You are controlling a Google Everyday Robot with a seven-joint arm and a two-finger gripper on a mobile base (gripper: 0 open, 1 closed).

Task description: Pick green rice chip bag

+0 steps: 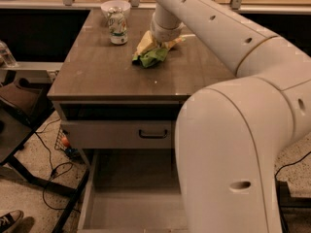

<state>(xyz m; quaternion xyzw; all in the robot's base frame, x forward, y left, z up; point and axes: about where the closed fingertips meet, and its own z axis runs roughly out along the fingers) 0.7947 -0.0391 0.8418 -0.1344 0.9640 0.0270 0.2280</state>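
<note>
Although its tip was buried in the crumpled foil, the gripper [163, 37] sat low over the tabletop [102, 79], at about one o'clock from the table's middle. Whether it was spread or pinching could not be told. At the far left, near eight o'clock in the view, the toe of a shoe [9, 218] showed on the speckled floor. Black cables [47, 161] trailed at about two o'clock from it, beneath a dark piece of furniture [17, 106]. Farther right, on the wooden tabletop near its twelve o'clock edge, a white bowl [115, 7] stood just behind an upright green-and-white drink can [118, 28]. At about four o'clock from the can, near it but apart, lay the green rice chip bag [152, 57], crumpled on the tabletop. Its bright green part spread toward seven o'clock, and a pale yellow-tan fold rose against the gripper. The gripper pressed down on the bag from about one o'clock and touched its upper part. Below the tabletop, at six o'clock, a shut drawer [114, 134] showed a dark handle [153, 133]. Under it a lower drawer [131, 200] stood pulled out. The white robot arm [233, 130] filled the right side of the view, rising from five o'clock and bending back toward twelve o'clock to reach the bag.
</note>
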